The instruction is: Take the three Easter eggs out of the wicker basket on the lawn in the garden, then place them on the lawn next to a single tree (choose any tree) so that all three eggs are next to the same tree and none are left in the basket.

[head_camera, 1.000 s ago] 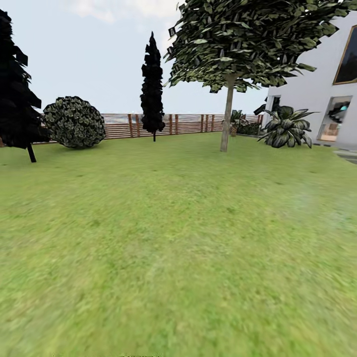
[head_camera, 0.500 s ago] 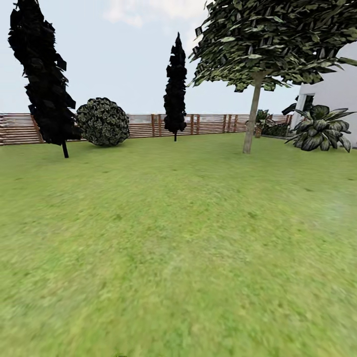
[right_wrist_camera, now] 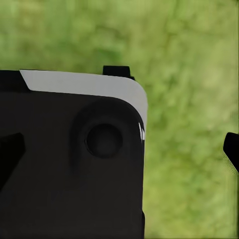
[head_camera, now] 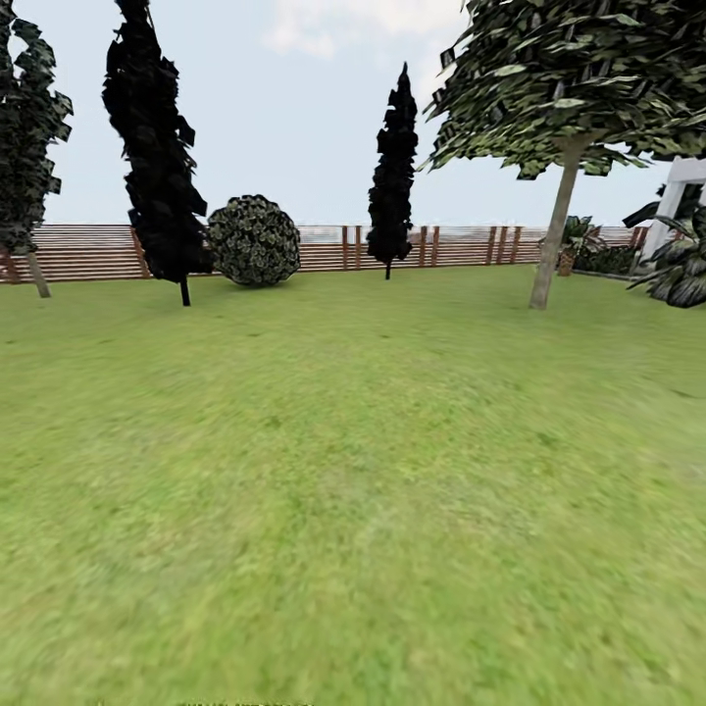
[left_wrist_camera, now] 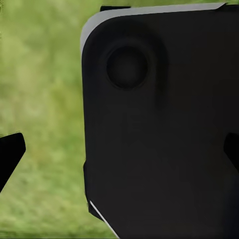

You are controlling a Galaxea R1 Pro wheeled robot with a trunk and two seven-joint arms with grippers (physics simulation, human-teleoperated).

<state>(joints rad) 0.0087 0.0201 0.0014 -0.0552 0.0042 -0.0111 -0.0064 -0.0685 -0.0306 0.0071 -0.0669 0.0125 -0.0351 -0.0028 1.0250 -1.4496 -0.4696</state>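
The lawn (head_camera: pixel 353 471) spreads wide and green ahead of me in the head view. A tree (head_camera: pixel 554 235) with a pale grey-beige trunk and speckled foliage stands at the far right of the garden. The Easter eggs and the wicker basket are out of view. In the left wrist view my left gripper (left_wrist_camera: pixel 119 152) is open, its dark fingertips (left_wrist_camera: pixel 10 154) far apart over grass, with a dark part of the robot's body behind the gap. My right gripper (right_wrist_camera: pixel 119 149) is likewise open, one fingertip (right_wrist_camera: pixel 231 149) at the frame's edge, holding nothing.
Two dark thin-trunked trees (head_camera: pixel 157 147) (head_camera: pixel 392 167) and a round bush (head_camera: pixel 253 240) stand before the brown slatted fence (head_camera: pixel 88 253). Another pale-trunked tree (head_camera: pixel 34 270) is at the far left. A white house corner (head_camera: pixel 677 186) and a leafy plant (head_camera: pixel 681 265) lie at the right.
The whole head view has slid rightward, so the camera has turned left. The house has nearly left the frame and another tree has come in at the left.
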